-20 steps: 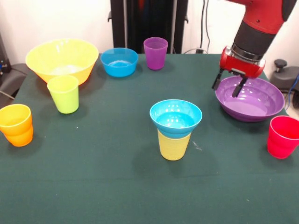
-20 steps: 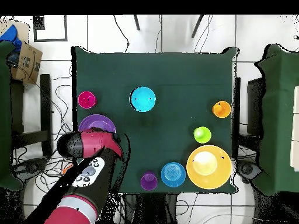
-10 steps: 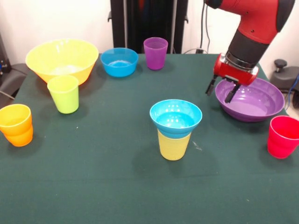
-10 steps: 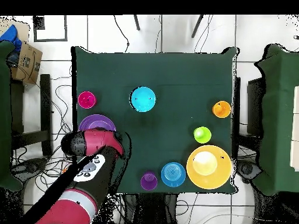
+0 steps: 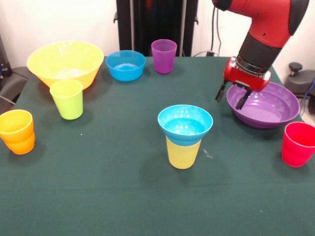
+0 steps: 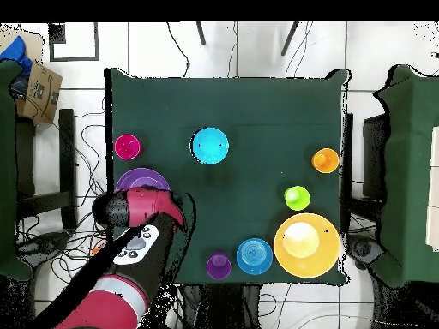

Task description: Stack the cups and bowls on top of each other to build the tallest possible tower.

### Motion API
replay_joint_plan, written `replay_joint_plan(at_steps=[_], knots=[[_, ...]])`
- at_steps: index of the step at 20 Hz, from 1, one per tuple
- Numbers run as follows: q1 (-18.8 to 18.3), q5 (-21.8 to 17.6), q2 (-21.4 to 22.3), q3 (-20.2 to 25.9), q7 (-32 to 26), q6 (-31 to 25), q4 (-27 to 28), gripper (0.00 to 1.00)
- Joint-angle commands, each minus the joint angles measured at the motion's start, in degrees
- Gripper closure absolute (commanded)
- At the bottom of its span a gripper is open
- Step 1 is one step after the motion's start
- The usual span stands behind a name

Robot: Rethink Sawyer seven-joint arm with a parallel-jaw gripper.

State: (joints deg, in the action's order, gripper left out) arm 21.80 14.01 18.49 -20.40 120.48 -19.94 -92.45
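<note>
The tower stands mid-table: a small blue bowl (image 5: 185,123) seated in a yellow cup (image 5: 183,153), also seen from above as the tower (image 6: 210,146). My gripper (image 5: 229,100) is open and empty at the left rim of the wide purple bowl (image 5: 268,108), with one finger outside the rim and one over the bowl's inside. In the overhead view the arm (image 6: 141,208) covers the gripper and part of the purple bowl (image 6: 140,180). Loose cups: red (image 5: 298,143), purple (image 5: 164,55), lime green (image 5: 67,99), orange (image 5: 17,131).
A large yellow bowl (image 5: 65,61) and a second small blue bowl (image 5: 125,65) sit along the far edge, left of the purple cup. The red cup stands close in front of the purple bowl, near the right table edge.
The gripper has shifted left, from over the purple bowl's inside to its left rim, staying open. Bowls and cups have not moved.
</note>
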Motion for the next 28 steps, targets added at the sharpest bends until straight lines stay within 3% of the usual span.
replay_joint_plan(at_steps=[1,7,13,24,28], knots=[[-3.39,0.91,3.16,9.17,7.40,3.14,-2.97,0.00],[-9.05,-1.97,5.27,14.07,4.65,7.81,-8.45,0.00],[-12.61,-4.67,5.28,16.53,2.70,9.67,-10.42,0.00],[-18.22,-10.10,5.92,19.50,0.48,10.71,-12.33,0.00],[-19.45,-11.38,8.24,20.71,0.96,9.62,-14.42,0.00]])
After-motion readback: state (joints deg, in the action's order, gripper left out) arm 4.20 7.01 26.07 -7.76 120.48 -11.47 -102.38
